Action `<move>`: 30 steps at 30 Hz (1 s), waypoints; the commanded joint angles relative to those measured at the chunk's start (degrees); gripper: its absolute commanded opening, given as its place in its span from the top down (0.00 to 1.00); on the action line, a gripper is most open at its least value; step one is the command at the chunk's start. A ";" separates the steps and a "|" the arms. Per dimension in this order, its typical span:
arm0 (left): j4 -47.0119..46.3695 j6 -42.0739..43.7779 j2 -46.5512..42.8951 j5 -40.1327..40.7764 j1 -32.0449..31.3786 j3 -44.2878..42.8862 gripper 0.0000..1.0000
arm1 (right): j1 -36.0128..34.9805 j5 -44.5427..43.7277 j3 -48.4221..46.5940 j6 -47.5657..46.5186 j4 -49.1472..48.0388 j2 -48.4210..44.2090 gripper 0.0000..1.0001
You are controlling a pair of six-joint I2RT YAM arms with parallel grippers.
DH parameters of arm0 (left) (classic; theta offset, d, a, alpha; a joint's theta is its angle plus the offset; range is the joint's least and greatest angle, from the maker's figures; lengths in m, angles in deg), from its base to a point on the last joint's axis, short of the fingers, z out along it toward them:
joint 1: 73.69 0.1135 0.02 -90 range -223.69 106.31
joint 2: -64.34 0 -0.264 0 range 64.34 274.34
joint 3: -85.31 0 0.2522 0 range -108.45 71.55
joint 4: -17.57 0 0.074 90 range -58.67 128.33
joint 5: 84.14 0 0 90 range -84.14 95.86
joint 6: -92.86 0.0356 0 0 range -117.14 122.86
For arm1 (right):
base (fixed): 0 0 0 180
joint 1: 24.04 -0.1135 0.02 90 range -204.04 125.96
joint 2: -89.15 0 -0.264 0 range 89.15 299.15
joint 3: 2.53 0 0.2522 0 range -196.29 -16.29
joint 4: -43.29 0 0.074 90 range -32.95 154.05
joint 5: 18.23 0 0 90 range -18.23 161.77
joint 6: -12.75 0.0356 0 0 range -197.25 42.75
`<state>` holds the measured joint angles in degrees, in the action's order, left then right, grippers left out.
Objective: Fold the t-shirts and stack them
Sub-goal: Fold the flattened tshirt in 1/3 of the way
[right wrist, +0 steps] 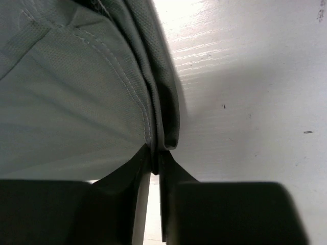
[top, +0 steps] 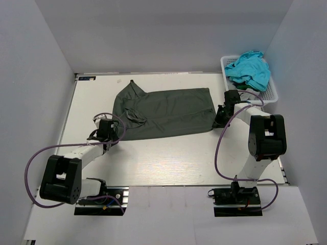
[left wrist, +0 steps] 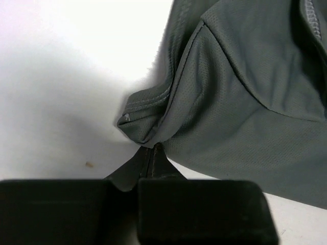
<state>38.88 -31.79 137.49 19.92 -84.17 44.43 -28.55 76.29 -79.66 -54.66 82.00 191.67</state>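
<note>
- Dark charcoal-grey cloth t-shirt (top: pixel 168 112) lies folded lengthwise on the white table (top: pixel 168 163), with its collar end to the left and its bottom hem to the right.
- The left gripper (left wrist: pixel 148 155) is closed tightly on a stitched sleeve edge at the near left corner of the garment.
- The right gripper (right wrist: pixel 156 153) is pinched on the doubled hem near the near right corner.
- A bright turquoise t-shirt (top: pixel 249 69) lies in the white plastic lattice basket (top: pixel 271 96) at the far right.
- The step in hand is judged to be the first fold, since the near edge is held at both ends.
- For the next move, both corners should be lifted together and carried evenly toward the far edge, so that the cloth is not twisted.
</note>
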 commanded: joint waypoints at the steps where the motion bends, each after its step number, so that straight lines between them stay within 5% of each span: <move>1: -1.66 1.17 2.61 -3.34 0.29 -1.62 0.97 | 0.64 0.76 -1.49 0.88 -1.13 1.98 0.87; 4: 0.35 2.65 3.67 -0.36 0.29 -4.61 1.00 | 0.73 -2.48 -2.01 0.62 0.10 1.19 1.00; 15: 20.97 -1.54 -3.36 10.02 0.29 -21.39 1.00 | 0.73 -1.61 -7.73 -2.54 8.35 -6.01 1.00; 25: 46.98 -19.37 -1.25 5.89 0.37 -15.96 0.99 | 1.08 -2.48 2.19 -1.41 8.89 -11.29 1.00; 26: 49.12 -20.09 -0.73 5.19 0.37 -15.95 0.78 | 1.09 -3.01 3.86 -1.23 8.80 -11.46 1.00; 27: 51.14 -21.23 0.58 5.18 0.37 -15.95 0.57 | 1.09 -3.89 4.57 -0.88 8.80 -12.34 0.76; 28: 53.07 -22.29 1.12 4.31 -0.50 -17.00 0.41 | 1.00 -3.90 5.97 -1.05 8.28 -12.69 0.65; 29: 53.09 -22.30 1.12 2.83 -0.51 -17.70 0.01 | 1.08 -4.16 6.16 -1.06 8.27 -13.30 0.60; 30: 53.88 -22.30 1.65 2.81 -0.51 -19.36 0.00 | 0.91 -4.25 6.16 -1.23 8.27 -14.18 0.40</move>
<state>85.37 -49.89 139.34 24.42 -84.32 28.08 -27.98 73.79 -73.96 -55.36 90.09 180.85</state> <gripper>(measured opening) 0.917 0.491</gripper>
